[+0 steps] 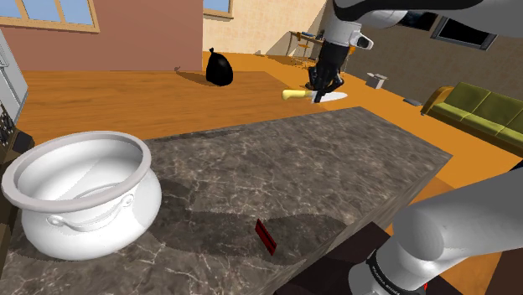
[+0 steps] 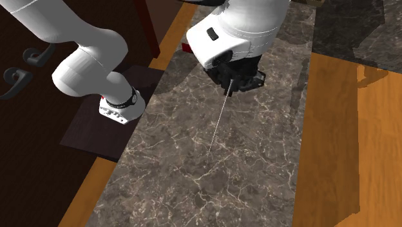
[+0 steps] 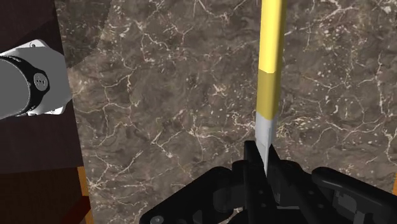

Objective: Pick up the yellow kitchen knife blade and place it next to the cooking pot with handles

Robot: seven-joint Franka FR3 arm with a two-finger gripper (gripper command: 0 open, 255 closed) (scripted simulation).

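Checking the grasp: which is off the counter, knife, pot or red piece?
The yellow-handled knife, its grey blade clasped in the black hand; the white pot and small red piece rest on the marble counter.

The knife [image 3: 269,83] has a yellow handle and pale grey blade; the counter [image 1: 318,159] is dark brown, white-veined marble; the pot [image 1: 84,201] white.

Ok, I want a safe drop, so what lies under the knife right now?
Under the knife, clasped by its blade in the hand, lies dark veined counter, with nothing else seen on it there. The strip directly behind the knife and hand is covered.
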